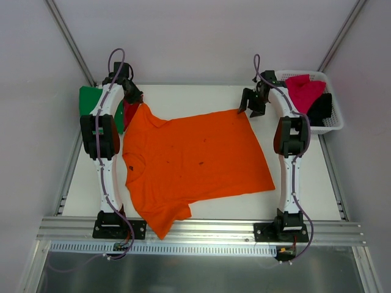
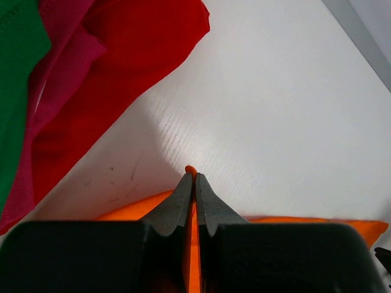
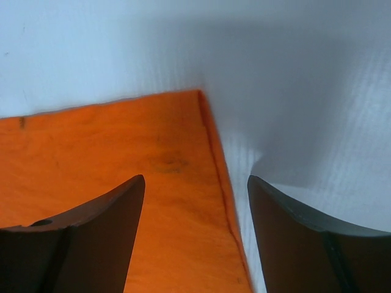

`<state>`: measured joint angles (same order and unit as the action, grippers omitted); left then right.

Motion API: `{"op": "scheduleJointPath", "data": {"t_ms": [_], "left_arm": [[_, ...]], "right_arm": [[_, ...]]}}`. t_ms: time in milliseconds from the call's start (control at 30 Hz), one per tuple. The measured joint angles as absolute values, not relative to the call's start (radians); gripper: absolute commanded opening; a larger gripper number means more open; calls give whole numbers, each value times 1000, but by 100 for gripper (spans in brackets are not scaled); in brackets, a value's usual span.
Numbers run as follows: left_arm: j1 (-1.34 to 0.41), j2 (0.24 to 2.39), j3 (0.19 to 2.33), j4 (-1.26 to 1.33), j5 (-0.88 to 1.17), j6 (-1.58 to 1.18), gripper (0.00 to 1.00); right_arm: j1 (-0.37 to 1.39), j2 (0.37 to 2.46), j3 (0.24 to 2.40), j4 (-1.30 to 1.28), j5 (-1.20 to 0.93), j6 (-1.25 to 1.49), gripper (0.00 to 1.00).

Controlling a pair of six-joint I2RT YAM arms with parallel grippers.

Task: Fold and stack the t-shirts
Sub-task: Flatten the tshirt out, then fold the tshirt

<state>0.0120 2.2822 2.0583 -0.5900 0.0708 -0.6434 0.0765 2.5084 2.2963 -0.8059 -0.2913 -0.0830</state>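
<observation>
The bright orange t-shirt [image 1: 195, 162] lies spread flat on the white table, one sleeve hanging over the front edge. My left gripper [image 1: 135, 97] is shut on its far-left sleeve corner; in the left wrist view orange cloth [image 2: 190, 244] is pinched between the closed fingers. My right gripper [image 1: 252, 104] is open just above the shirt's far-right hem corner [image 3: 195, 101], its fingers straddling the edge. A green t-shirt [image 1: 91, 101] and a red one [image 1: 129, 113] lie folded at the far left; they also show in the left wrist view [image 2: 122, 67], with magenta-pink cloth [image 2: 58, 91] between them.
A white lattice basket [image 1: 333, 125] at the far right holds a magenta-pink t-shirt [image 1: 303, 90] and a black one [image 1: 321, 110]. A metal rail [image 1: 201, 229] runs along the table's front edge. Bare white table [image 1: 305, 189] shows right of the orange shirt.
</observation>
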Motion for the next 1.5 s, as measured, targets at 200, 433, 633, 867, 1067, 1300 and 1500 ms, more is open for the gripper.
{"op": "scheduleJointPath", "data": {"t_ms": [200, 433, 633, 867, 1067, 1300, 1500], "left_arm": [[12, 2283, 2058, -590, 73, -644, 0], [12, 2283, 2050, -590, 79, -645, 0], [12, 2283, 2032, -589, 90, -651, 0], [12, 2285, 2015, -590, 98, -665, 0], [12, 2285, 2013, -590, 99, -667, 0], [12, 2285, 2013, -590, 100, -669, 0], [12, 2285, 2013, -590, 100, -670, 0]], "right_arm": [[76, 2549, 2334, -796, -396, -79, 72], [71, 2599, 2403, -780, -461, -44, 70], [64, 2621, 2435, -756, -461, -12, 69], [60, 2630, 2447, -733, -431, 23, 62], [60, 2633, 2448, -729, -408, 40, 54], [57, 2640, 2448, -729, -397, 51, 38], [56, 2644, 2448, -730, -394, 52, 21]]}}
